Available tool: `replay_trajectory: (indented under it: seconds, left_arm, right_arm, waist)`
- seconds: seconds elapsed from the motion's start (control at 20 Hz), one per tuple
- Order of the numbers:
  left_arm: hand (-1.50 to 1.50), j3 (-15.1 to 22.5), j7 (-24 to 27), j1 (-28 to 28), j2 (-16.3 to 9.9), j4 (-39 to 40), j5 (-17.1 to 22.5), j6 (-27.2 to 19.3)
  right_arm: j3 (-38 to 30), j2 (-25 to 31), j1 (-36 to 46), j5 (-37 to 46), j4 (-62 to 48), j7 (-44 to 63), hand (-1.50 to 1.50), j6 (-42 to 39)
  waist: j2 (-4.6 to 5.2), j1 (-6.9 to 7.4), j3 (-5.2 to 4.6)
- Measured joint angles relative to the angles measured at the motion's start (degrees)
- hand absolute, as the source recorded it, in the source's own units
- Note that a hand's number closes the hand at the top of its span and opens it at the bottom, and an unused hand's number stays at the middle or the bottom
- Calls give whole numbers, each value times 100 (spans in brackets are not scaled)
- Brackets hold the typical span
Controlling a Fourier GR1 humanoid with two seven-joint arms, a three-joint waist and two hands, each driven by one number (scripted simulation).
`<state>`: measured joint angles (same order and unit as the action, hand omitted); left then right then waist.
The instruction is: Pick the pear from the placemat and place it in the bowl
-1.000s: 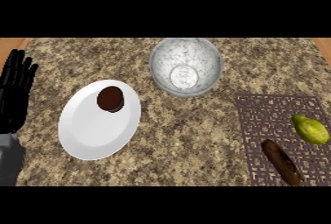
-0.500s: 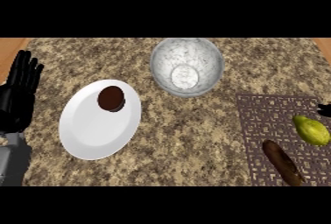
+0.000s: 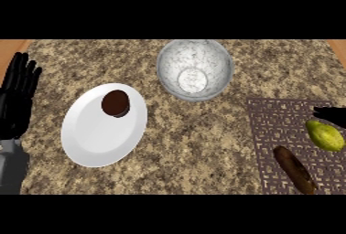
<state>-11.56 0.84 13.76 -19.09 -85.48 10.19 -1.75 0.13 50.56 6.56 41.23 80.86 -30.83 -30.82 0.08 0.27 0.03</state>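
One of nearly everything, two robot hands

On the one table [image 3: 202, 151] there is one pear [image 3: 326, 135], yellow-green; one bowl [image 3: 195, 68], pale and round; one placemat [image 3: 283, 119], brown and woven; one white plate [image 3: 104, 124]; one dark brown round item [image 3: 116, 103] on that plate; and one long dark brown item [image 3: 294, 169] on the placemat. Two robot hands show: the left robot hand [image 3: 16, 100] in full at the left edge, and of the right robot hand [image 3: 332, 113] only a dark tip at the right edge. That makes seven single things and one pair.
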Motion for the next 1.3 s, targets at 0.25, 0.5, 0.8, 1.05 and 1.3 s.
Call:
replay_trajectory:
  seconds: [0.25,0.5,0.8,1.05,1.3]
  left_arm:
    - [0,-81,19,-53,18,-8,-29,50]
    - [0,-77,-42,33,87,-20,-108,18]
    - [0,-148,-8,56,93,13,-107,112]
    - [0,-128,109,21,195,62,-212,88]
    - [0,-141,120,93,213,173,-270,101]
  right_arm:
    - [4,-129,128,237,-262,-280,-150,159]
    - [52,-314,215,607,-564,-426,-150,348]
    - [169,-688,419,1084,-1068,-551,-150,575]
    - [152,-897,601,1351,-1390,-554,-150,565]
    - [118,-1078,739,1659,-1846,-528,-150,710]
  waist:
    - [-4,-11,-2]
    - [-5,-15,-2]
    - [-4,-8,-3]
    - [-4,-13,-2]
    - [-3,-17,-2]
